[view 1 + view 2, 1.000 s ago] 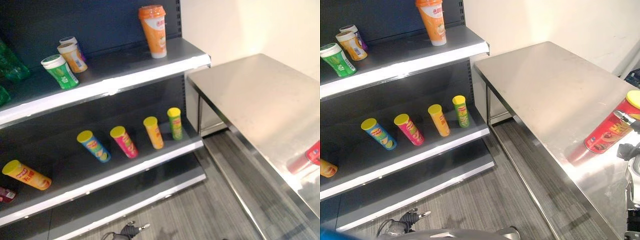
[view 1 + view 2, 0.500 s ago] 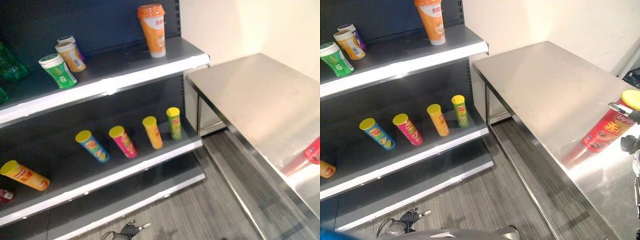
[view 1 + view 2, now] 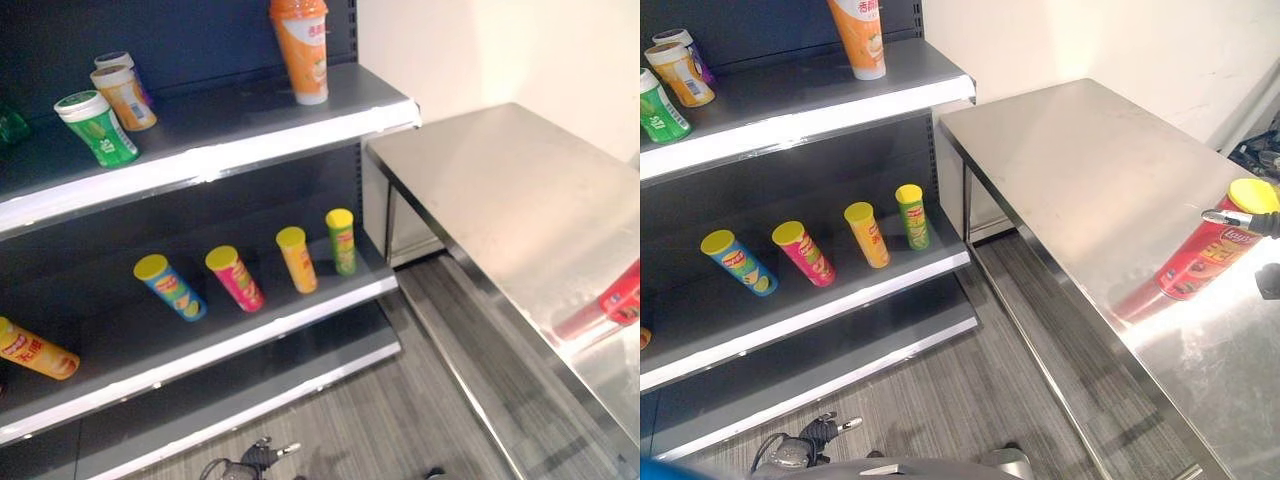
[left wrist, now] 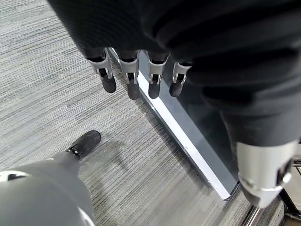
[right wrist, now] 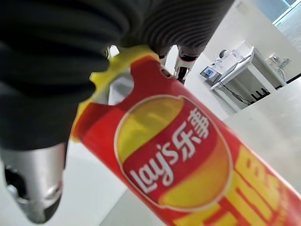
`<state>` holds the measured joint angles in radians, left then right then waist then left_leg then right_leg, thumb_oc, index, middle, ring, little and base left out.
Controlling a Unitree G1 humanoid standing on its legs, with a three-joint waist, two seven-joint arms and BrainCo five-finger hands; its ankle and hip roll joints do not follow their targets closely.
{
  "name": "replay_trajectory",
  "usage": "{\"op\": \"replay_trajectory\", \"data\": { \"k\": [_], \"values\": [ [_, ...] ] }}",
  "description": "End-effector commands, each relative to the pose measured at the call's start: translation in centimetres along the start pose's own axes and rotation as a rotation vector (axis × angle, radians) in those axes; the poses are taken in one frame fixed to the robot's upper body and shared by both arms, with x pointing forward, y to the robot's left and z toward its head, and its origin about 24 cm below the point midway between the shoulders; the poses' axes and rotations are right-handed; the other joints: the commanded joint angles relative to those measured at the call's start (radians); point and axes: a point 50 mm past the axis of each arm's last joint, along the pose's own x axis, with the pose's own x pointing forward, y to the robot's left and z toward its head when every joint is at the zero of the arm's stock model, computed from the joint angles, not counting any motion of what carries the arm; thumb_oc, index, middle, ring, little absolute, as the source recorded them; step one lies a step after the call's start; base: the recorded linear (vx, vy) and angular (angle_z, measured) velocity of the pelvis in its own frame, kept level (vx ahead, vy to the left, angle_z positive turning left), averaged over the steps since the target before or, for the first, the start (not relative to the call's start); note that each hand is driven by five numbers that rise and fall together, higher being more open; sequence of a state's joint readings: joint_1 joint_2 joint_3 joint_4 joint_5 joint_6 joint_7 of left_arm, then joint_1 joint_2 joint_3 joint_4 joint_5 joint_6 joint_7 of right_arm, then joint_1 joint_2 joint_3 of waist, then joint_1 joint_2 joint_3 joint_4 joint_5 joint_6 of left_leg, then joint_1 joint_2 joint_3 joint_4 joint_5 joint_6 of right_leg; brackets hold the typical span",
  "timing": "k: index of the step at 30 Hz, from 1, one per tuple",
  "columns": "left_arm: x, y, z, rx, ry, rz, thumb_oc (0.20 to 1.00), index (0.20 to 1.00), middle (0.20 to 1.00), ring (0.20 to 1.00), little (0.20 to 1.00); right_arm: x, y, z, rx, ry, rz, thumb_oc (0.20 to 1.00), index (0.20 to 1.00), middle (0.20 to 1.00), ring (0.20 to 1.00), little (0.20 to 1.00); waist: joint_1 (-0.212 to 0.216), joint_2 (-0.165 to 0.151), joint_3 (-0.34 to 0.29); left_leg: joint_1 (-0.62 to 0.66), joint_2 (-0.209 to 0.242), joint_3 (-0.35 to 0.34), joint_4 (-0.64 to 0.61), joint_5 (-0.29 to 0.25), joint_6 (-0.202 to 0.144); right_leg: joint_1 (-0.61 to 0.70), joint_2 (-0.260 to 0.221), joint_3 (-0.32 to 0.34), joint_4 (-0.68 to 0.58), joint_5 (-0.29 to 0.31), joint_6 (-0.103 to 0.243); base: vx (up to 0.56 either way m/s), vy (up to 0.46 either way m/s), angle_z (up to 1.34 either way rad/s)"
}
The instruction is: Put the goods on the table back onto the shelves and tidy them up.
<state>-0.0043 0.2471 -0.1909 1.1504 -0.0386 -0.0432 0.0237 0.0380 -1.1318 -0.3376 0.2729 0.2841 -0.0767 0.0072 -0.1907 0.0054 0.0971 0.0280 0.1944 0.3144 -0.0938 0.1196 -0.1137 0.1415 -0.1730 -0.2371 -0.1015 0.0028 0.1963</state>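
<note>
One red crisp canister (image 3: 1203, 258) with a yellow lid is left on the steel table (image 3: 1090, 160), standing at its right edge. The right hand (image 5: 33, 155) has its fingers still open round the canister near the lid, so the pick-up step is under way. The canister seems to be still on the table, though contact is hard to judge. Next it must be gripped, lifted clear and carried left to the lower shelf (image 3: 250, 325), beside the four small tubes (image 3: 290, 258). The left hand (image 4: 141, 70) hangs above the floor, its fingers relaxed and empty. Of writing: the canister's label is printed, partly in Chinese characters.
</note>
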Motion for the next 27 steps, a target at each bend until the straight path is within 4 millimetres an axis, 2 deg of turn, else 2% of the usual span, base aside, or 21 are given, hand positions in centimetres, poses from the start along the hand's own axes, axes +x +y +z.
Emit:
{"op": "replay_trajectory", "data": {
  "k": [1, 11, 12, 13, 14, 15, 21, 27],
  "values": [
    [0.2, 4.2, 2.2, -0.008, -0.066, 0.098, 1.0, 1.0, 1.0, 1.0, 1.0, 0.5, -1.4, 1.6, -0.018, -0.073, -0.034, 1.0, 1.0, 1.0, 1.0, 1.0, 0.027, -0.066, -0.008, 0.1, 0.038, 0.016, 0.007, -0.111, -0.057, -0.044, 0.047, 0.033, 0.014, -0.036, -0.041, 0.0, 0.0, 0.0],
    [0.2, 4.5, 2.6, -0.006, -0.079, 0.099, 1.0, 1.0, 1.0, 1.0, 1.0, 0.3, -1.1, 1.3, -0.024, -0.057, -0.014, 1.0, 1.0, 1.0, 1.0, 1.0, 0.02, -0.061, -0.007, 0.102, 0.039, 0.017, 0.007, -0.112, -0.058, -0.043, 0.047, 0.037, 0.014, -0.037, -0.042, 0.0, 0.0, 0.0],
    [0.2, 4.4, 2.7, -0.005, -0.082, 0.096, 1.0, 1.0, 1.0, 1.0, 1.0, 0.3, -1.0, 1.1, -0.027, -0.048, -0.002, 0.598, 0.598, 0.598, 0.598, 0.598, 0.021, -0.061, -0.005, 0.102, 0.039, 0.016, 0.007, -0.111, -0.058, -0.042, 0.046, 0.036, 0.014, -0.036, -0.043, 0.0, 0.0, 0.0],
    [0.2, 4.4, 2.7, -0.005, -0.082, 0.096, 1.0, 1.0, 1.0, 1.0, 1.0, 0.3, -1.0, 1.1, -0.027, -0.048, -0.002, 0.564, 0.564, 0.564, 0.564, 0.564, 0.021, -0.061, -0.005, 0.102, 0.039, 0.016, 0.007, -0.111, -0.058, -0.042, 0.046, 0.036, 0.014, -0.036, -0.043, 0.0, 0.0, 0.0],
    [0.2, 4.4, 2.7, -0.004, -0.083, 0.096, 1.0, 1.0, 1.0, 1.0, 1.0, 0.3, -0.9, 1.1, -0.029, -0.047, 0.009, 0.404, 0.404, 0.404, 0.404, 0.404, 0.021, -0.062, -0.005, 0.102, 0.039, 0.015, 0.007, -0.111, -0.058, -0.042, 0.046, 0.036, 0.014, -0.036, -0.043, 0.0, 0.0, 0.0],
    [0.2, 4.4, 2.8, -0.008, -0.085, 0.095, 1.0, 1.0, 1.0, 1.0, 1.0, 0.5, -0.9, 1.2, -0.034, -0.045, 0.008, 0.2, 0.2, 0.2, 0.2, 0.2, 0.022, -0.062, -0.005, 0.102, 0.039, 0.016, 0.007, -0.11, -0.058, -0.043, 0.046, 0.036, 0.014, -0.035, -0.043, 0.0, 0.0, 0.0],
    [0.2, 4.5, 2.7, -0.015, -0.083, 0.098, 1.0, 1.0, 1.0, 1.0, 1.0, 0.3, -1.2, 1.3, -0.039, -0.048, 0.003, 0.2, 0.2, 0.2, 0.2, 0.2, 0.02, -0.062, -0.003, 0.102, 0.038, 0.013, 0.007, -0.11, -0.058, -0.042, 0.046, 0.033, 0.014, -0.036, -0.043, 0.0, 0.0, 0.0],
    [0.1, 5.0, 2.9, -0.033, -0.089, 0.115, 1.0, 1.0, 1.0, 1.0, 1.0, 0.3, -1.4, 2.7, -0.053, -0.117, -0.041, 0.2, 0.2, 0.2, 0.2, 0.2, 0.021, -0.058, -0.002, 0.104, 0.039, 0.011, 0.007, -0.11, -0.057, -0.038, 0.048, 0.034, 0.014, -0.039, -0.045, 0.0, -0.007, 0.0]
  ]
}}
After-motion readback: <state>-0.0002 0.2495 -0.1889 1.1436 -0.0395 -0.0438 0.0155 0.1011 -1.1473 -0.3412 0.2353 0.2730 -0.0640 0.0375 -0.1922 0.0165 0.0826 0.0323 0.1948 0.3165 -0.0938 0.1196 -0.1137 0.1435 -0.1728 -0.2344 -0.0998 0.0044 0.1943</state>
